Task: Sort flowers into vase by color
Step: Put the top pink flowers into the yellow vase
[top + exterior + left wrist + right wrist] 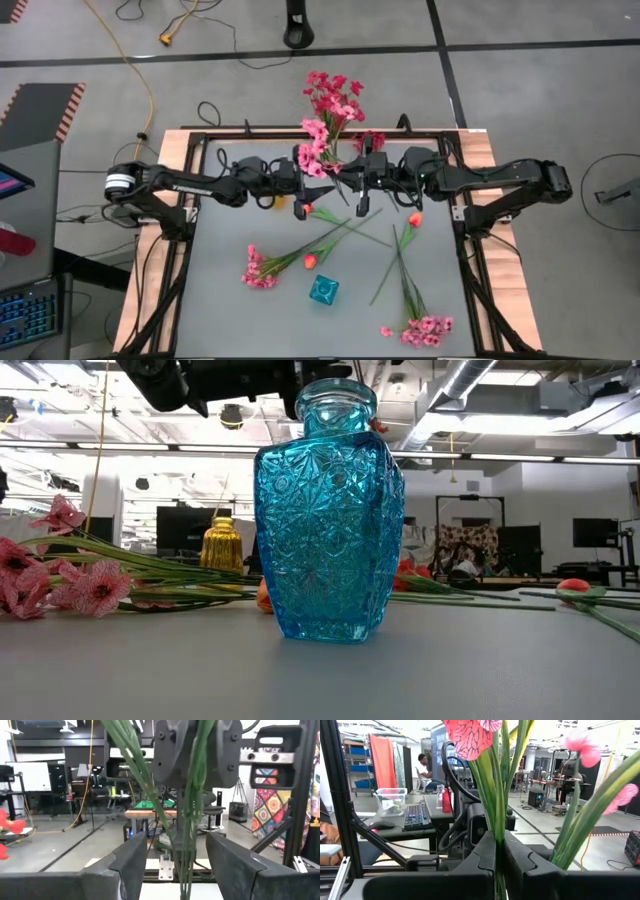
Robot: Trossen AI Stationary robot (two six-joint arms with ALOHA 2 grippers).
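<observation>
My right gripper (358, 185) (499, 845) is at the table's far middle, shut on the green stems of a pink spray (315, 150). My left gripper (305, 187) (177, 847) faces it from the left. It is open, with a finger on either side of the same green stems (187, 835); I cannot tell whether it touches them. Dark-red sprays (335, 95) show past the far edge. On the table lie two pink sprays (260, 268) (425, 328) and orange tulips (310, 261) (415, 218). The blue glass vase (323, 290) (330, 510) stands near the front. My right gripper pinches several thin green stems (499, 815) between its two fingers, which lie across them and come level from the table's right. The stems rise upright above the fingers to a pink blossom (470, 735). The stems' lower part shows below the fingers.
A gold vase (222, 545) stands behind the blue one, near my left gripper. More dark-red blossoms (370, 140) sit by my right wrist. The black frame (200, 140) runs round the table. Bare grey table (230, 330) lies at the front left.
</observation>
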